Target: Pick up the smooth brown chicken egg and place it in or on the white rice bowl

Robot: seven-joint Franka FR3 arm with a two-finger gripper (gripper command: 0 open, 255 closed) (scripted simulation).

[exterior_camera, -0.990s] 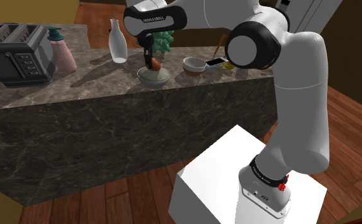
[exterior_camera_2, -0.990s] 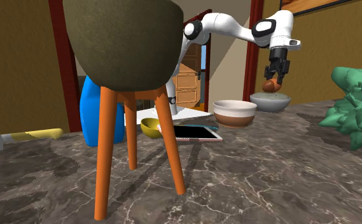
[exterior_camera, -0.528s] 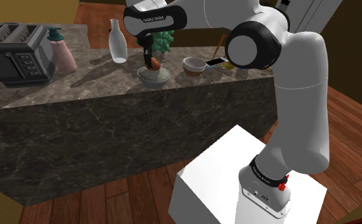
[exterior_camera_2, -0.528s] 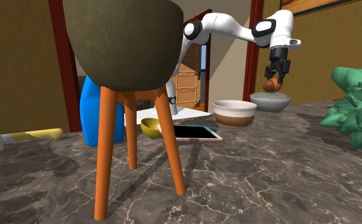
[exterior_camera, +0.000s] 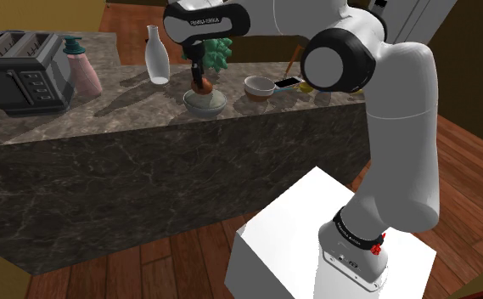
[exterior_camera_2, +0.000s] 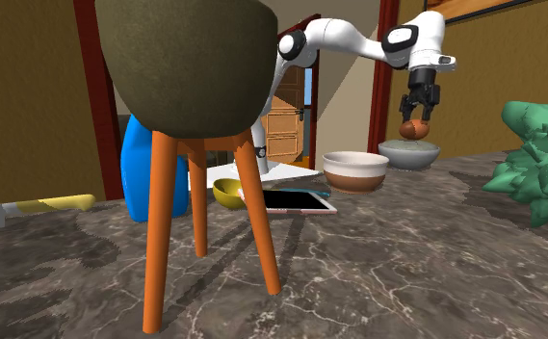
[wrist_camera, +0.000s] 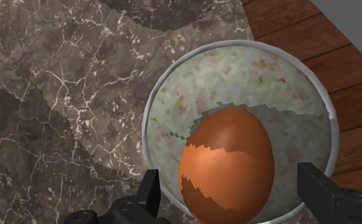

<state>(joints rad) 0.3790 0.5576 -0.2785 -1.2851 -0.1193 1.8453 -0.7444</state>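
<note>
Marble counter (exterior_camera: 103, 115) carries the bowl (exterior_camera: 219, 107); wooden floor (exterior_camera: 146, 273) below.

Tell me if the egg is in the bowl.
In: the egg is on the bowl's filled surface, between open fingers not touching it.

Egg (exterior_camera_2: 412, 128) in bowl (exterior_camera_2: 408, 155), bowl on ctr (exterior_camera_2: 378, 260)

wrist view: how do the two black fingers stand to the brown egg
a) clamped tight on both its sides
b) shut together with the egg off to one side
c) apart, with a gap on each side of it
c: the fingers of the gripper stand wide apart and bowl surface shows between each one and the egg, which lies over the inside of the bowl.
</note>
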